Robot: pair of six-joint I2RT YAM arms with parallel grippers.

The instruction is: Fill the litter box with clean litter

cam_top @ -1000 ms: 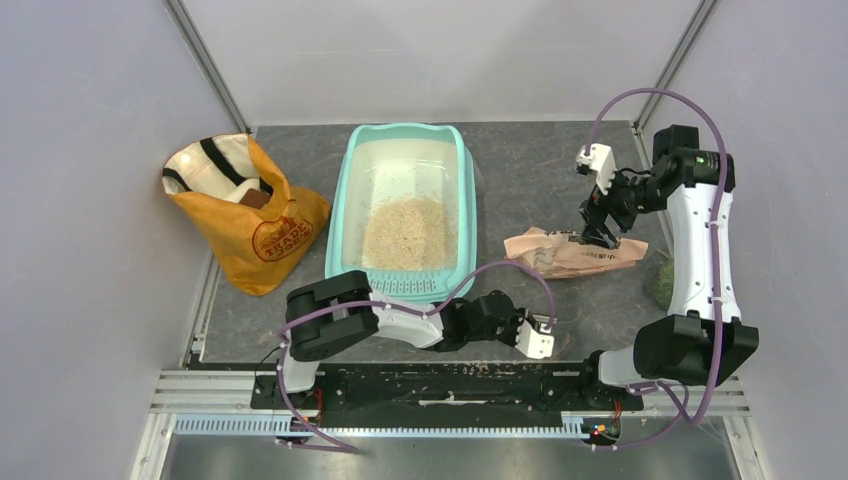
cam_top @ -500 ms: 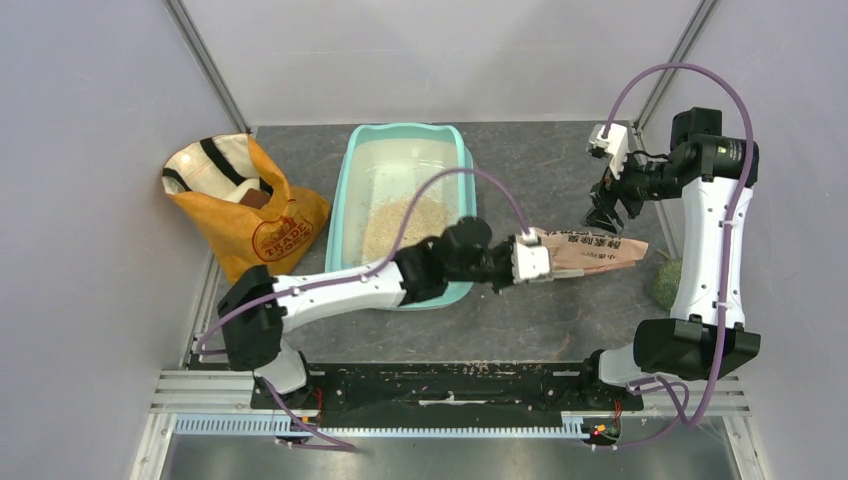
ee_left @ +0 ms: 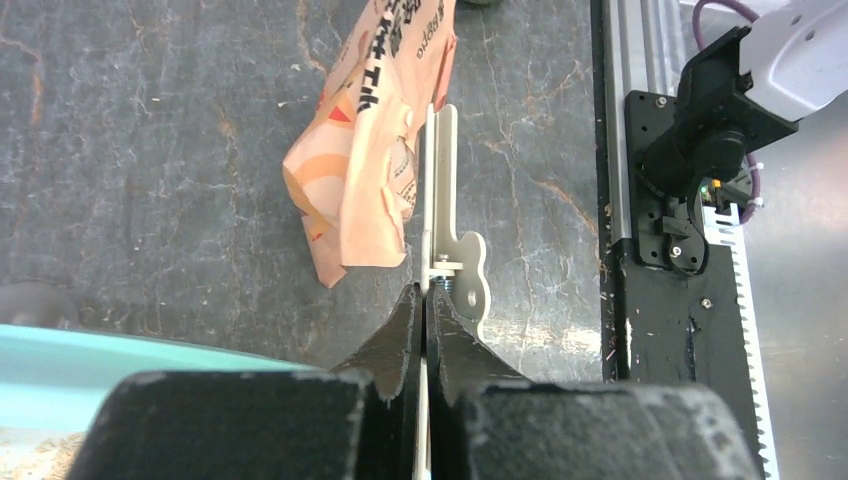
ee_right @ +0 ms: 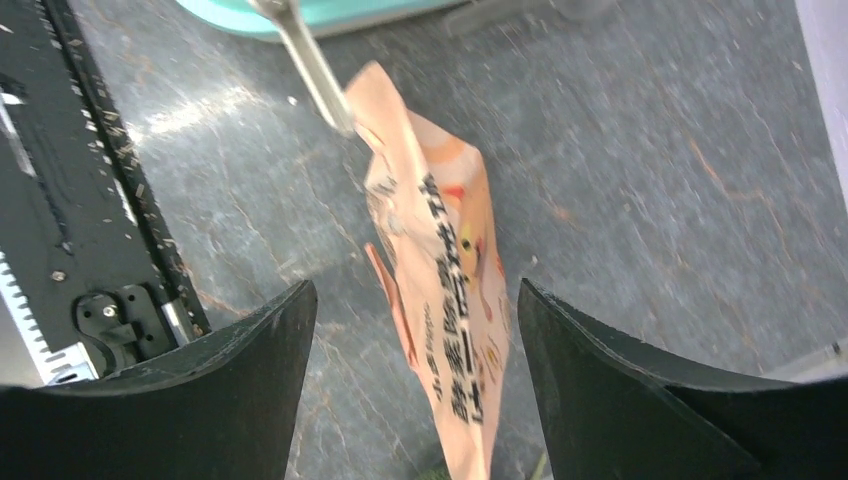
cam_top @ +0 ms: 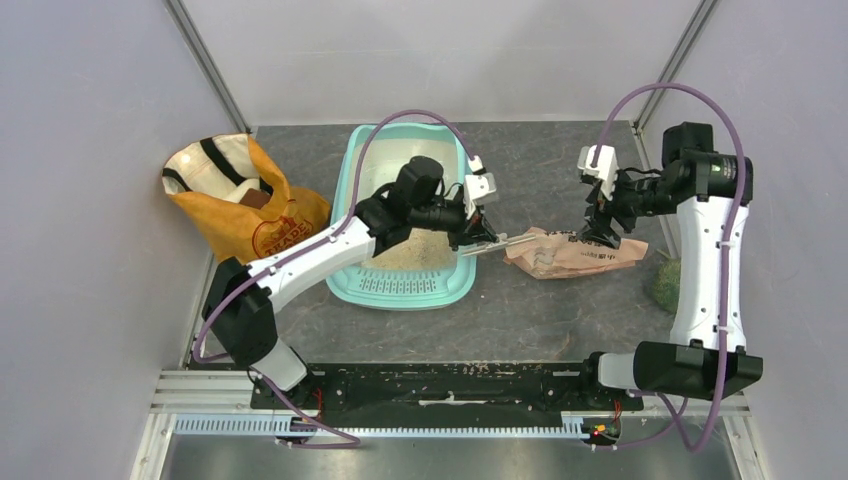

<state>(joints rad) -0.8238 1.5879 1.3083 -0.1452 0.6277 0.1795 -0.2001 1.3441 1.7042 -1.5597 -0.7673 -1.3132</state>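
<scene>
Dark grey stone-look worktop (cam_top: 540,310), seen from above. An orange-yellow bag (cam_top: 250,215) w/ black straps stands open near the left edge, just beside the litter box (cam_top: 342,215). A crumpled pink paper bag (cam_top: 575,252) w/ printed text lies on its side towards the right edge. A small green object (cam_top: 664,284) sits at the right edge, too small to identify. A black rail (cam_top: 440,385) runs along the near edge, w/ stray granules on it.

The litter box lies lengthwise mid-worktop, towards the far edge, w/ its slotted grate at the near short end. The clean litter (cam_top: 415,250) is a tan heap in the near half of the tray, next to the grate. The far half shows pale bare floor. The left arm reaches across the box and hides part of the heap.

The left gripper (cam_top: 482,238) hangs at the box's right rim, w/ the litter just to its left. The right gripper (cam_top: 600,228) is well apart from the box, over the paper bag's far side.

Left gripper: fingers pressed together on a thin flat pale tool (ee_left: 440,190), seen edge-on in the wrist view. The tool's tip is in the air above the paper bag's crumpled end. Right gripper: jaws spread wide, w/ the paper bag below and between them; whether they touch it can't be told.
</scene>
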